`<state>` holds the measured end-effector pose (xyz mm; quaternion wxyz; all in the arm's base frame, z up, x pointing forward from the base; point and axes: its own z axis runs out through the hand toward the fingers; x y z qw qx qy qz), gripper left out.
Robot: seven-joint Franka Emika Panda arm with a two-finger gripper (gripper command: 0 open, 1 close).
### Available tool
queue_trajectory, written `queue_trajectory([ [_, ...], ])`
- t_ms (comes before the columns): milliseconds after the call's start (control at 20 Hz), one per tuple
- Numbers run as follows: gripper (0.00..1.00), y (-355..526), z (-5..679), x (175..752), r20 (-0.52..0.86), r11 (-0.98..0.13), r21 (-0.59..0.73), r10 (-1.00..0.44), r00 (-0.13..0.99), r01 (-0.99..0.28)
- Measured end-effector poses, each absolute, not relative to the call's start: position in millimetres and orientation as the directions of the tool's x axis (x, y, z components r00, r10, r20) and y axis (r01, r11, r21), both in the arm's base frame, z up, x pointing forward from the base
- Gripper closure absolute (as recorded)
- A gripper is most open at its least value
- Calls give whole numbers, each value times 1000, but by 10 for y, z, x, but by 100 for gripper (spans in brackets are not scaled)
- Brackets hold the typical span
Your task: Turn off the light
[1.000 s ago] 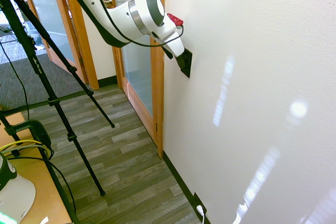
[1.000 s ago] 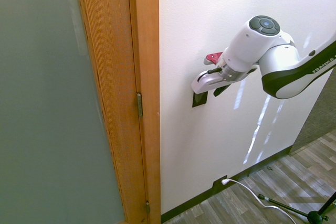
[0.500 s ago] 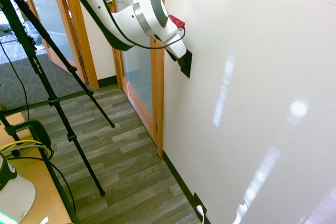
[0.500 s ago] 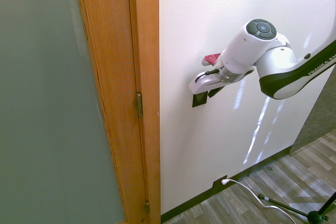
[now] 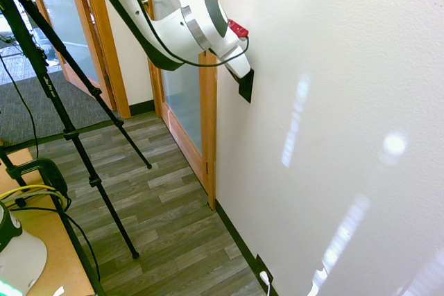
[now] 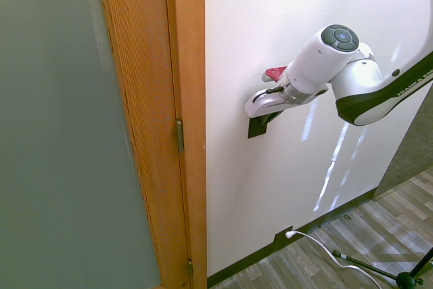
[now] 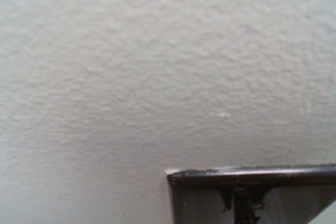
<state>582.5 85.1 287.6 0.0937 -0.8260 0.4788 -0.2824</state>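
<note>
The light itself is out of view. Its switch is a small black upright plate [image 5: 245, 89] [image 6: 256, 127] on the white wall, just beside the wooden door frame. My gripper [image 5: 241, 74] [image 6: 268, 116] is up against the top part of this plate, coming at the wall at a slant, and hides the plate's upper half. In the wrist view the plate's dark edge [image 7: 252, 174] fills the lower right corner, with bare textured wall around it. The hand hides how the jaws stand.
A wooden door frame [image 5: 207, 109] [image 6: 184, 99] with frosted glass stands right next to the switch. Low on the wall sits a black outlet plate with a white plug [image 5: 263, 273] [image 6: 284, 235]. A wooden desk corner [image 5: 48, 247] lies at the lower left.
The hand has shifted slightly at the switch plate, and the wrist has tilted a little. The plate has not moved.
</note>
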Motion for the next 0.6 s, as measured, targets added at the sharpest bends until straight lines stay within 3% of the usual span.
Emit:
queue_trajectory([
  [600,100,893,2681,5795,386,-532,-408,-837,388,-742],
])
